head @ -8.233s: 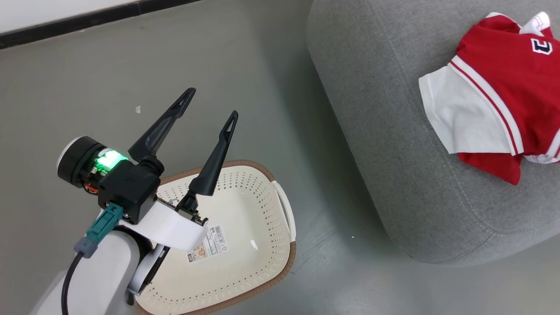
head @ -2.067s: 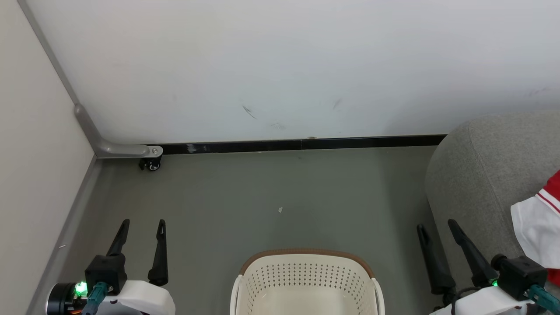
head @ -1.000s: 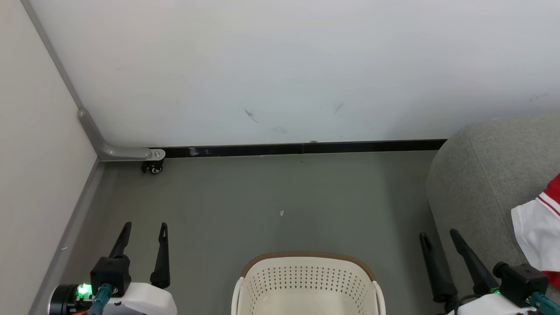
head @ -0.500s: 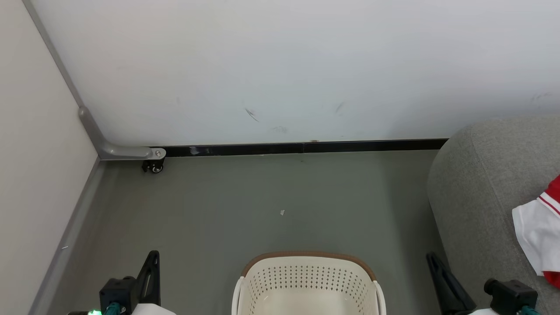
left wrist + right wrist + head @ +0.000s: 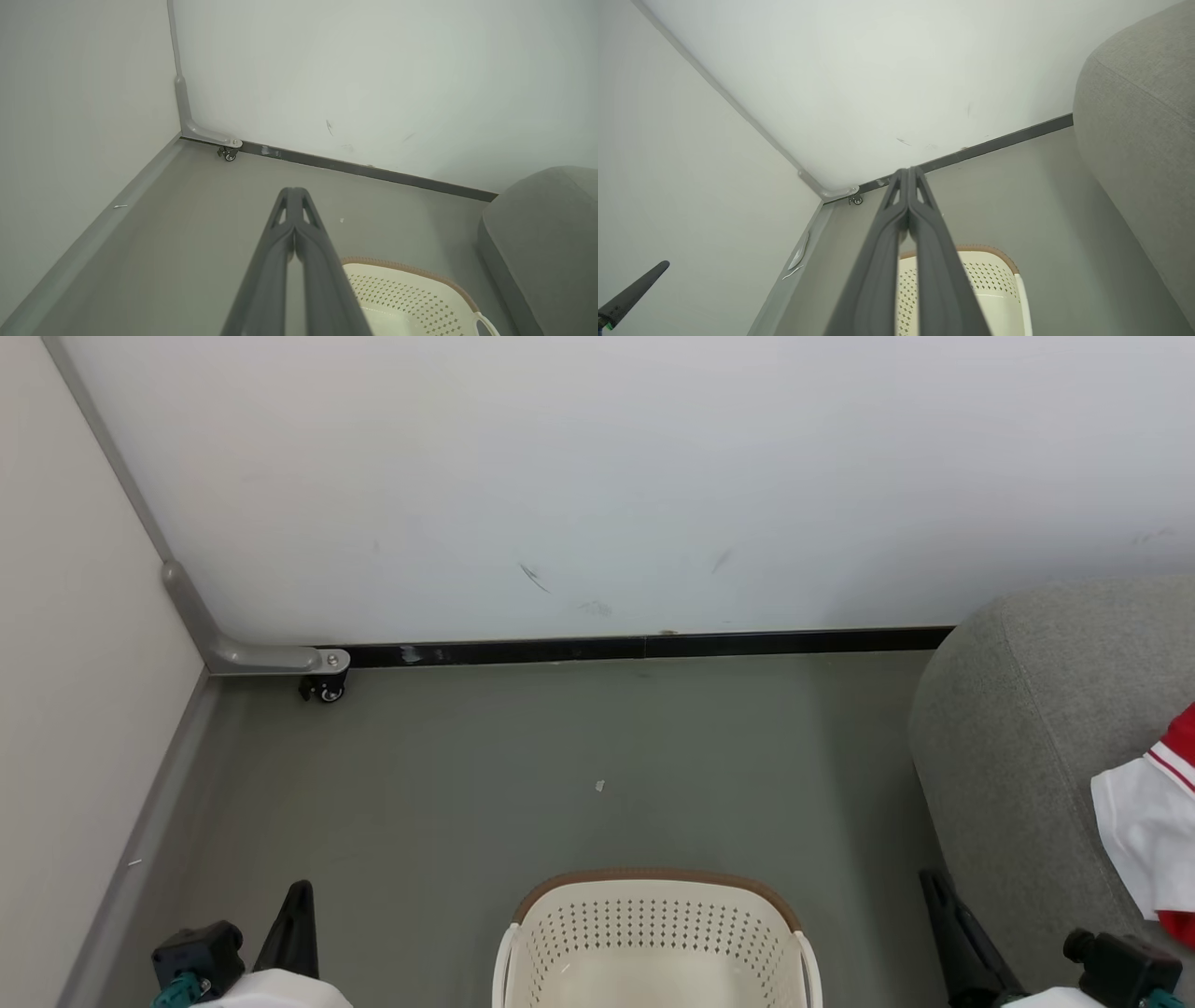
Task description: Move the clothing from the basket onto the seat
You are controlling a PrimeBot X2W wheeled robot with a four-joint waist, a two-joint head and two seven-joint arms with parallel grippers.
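Left claw (image 5: 299,905) clenched, two long dark fingers pressed flat together, tips meeting in left wrist view (image 5: 293,196); nothing between them. Right claw (image 5: 934,891) same: clamped on itself, tips touching in right wrist view (image 5: 908,175), grasping nothing. Both low in head view, left one over bare floor (image 5: 560,756), right one just beside the seat's (image 5: 1018,728) front face, fingers pointing toward the wall (image 5: 607,476).

Basket (image 5: 653,879) between the claws at bottom centre: cream hard plastic, rows of small perforations, brown woven-look rim, rounded far end, pale handles either side, bare cream bottom showing. Near end cut by frame edge, so its long axis can't be told.

Seat: grey woven upholstery, bulky, rounded corner, stitched seam along the top edge. Sits right of the basket, with a strip of floor between them.

Clothing (image 5: 1144,821) lies on the seat top, well apart from the basket: soft, rumpled, white panel with red fabric above and below it, thin red-and-white trim running diagonally. Cut off by the right frame edge; long axis and facing can't be told.

Floor smooth grey-green, open from the basket up to a black baseboard (image 5: 653,644); one pale speck (image 5: 599,786) on it. Grey metal bracket (image 5: 252,658) with small caster (image 5: 325,689) at the left corner. Walls plain white, lightly scuffed.
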